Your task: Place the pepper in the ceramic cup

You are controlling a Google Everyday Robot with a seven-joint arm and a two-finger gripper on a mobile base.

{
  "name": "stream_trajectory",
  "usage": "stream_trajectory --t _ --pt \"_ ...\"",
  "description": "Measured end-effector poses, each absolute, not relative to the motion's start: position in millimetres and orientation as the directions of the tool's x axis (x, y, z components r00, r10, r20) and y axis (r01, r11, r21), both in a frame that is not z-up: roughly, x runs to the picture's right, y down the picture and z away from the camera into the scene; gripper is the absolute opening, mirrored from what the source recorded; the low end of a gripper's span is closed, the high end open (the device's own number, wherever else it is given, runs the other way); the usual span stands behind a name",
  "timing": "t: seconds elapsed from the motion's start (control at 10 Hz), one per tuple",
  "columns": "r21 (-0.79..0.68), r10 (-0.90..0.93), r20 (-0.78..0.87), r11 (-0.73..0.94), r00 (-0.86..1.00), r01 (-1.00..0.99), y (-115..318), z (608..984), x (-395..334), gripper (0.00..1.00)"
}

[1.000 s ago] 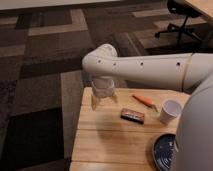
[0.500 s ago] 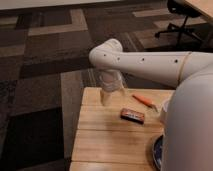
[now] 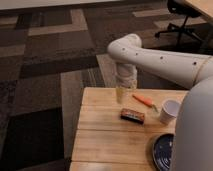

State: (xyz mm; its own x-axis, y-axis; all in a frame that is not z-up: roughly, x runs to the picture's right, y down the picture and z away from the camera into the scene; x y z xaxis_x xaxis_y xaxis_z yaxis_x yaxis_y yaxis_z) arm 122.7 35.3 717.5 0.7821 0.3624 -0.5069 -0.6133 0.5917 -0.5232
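Pepper lies on the table, outside the ceramic cup, jaws well above the table.

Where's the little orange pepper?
In the camera view, the pepper lies on the wooden table's far side, between the gripper on its left and the ceramic cup on its right.

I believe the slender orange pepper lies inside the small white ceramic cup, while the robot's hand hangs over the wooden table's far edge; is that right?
Not quite: the camera view shows the slender orange pepper lying on the wooden table, left of the small white ceramic cup. The hand does hang over the far edge.
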Motion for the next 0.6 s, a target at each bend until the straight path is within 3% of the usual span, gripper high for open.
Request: stream_trajectory --t 0.6 --pt "-0.539 0.348 -0.496 0.595 0.796 -0.596 34.3 717.7 125.6 0.65"
